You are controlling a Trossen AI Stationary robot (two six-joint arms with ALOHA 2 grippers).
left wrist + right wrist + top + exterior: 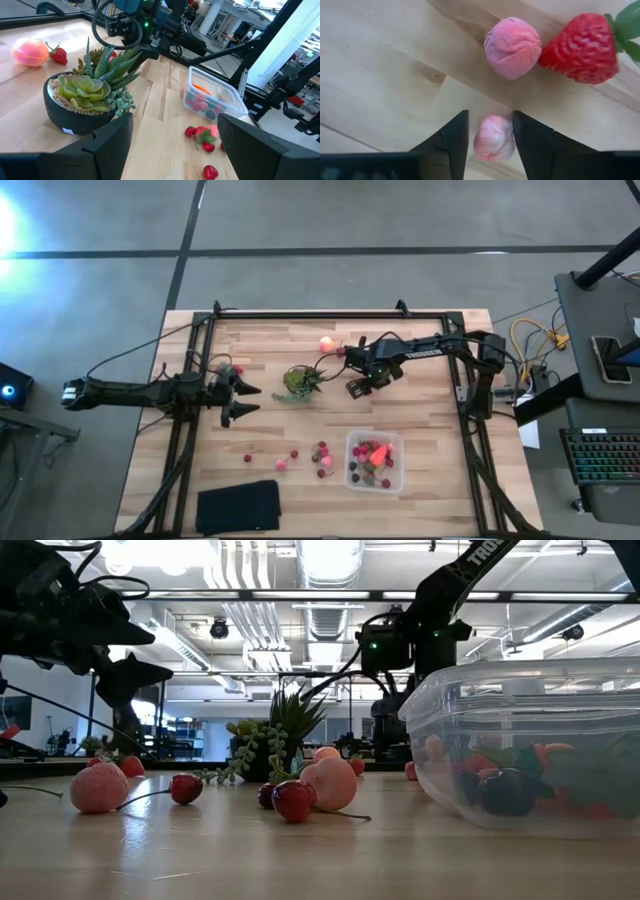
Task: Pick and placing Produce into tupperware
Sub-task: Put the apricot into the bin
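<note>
Right hand (490, 132) grasping a pink berry (492, 137) beside the strawberry (582, 47), bare table (385, 85) around.

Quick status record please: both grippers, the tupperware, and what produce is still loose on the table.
right gripper: low at the table, right of the potted plant, closed on a pale pink piece
next to it: pink round piece touching a strawberry
left gripper: open, empty, waiting left of the plant
tupperware: holds an orange-red piece and several berries
loose berries: several, left of the tupperware
peach-pink piece: loose, beyond the plant
</note>
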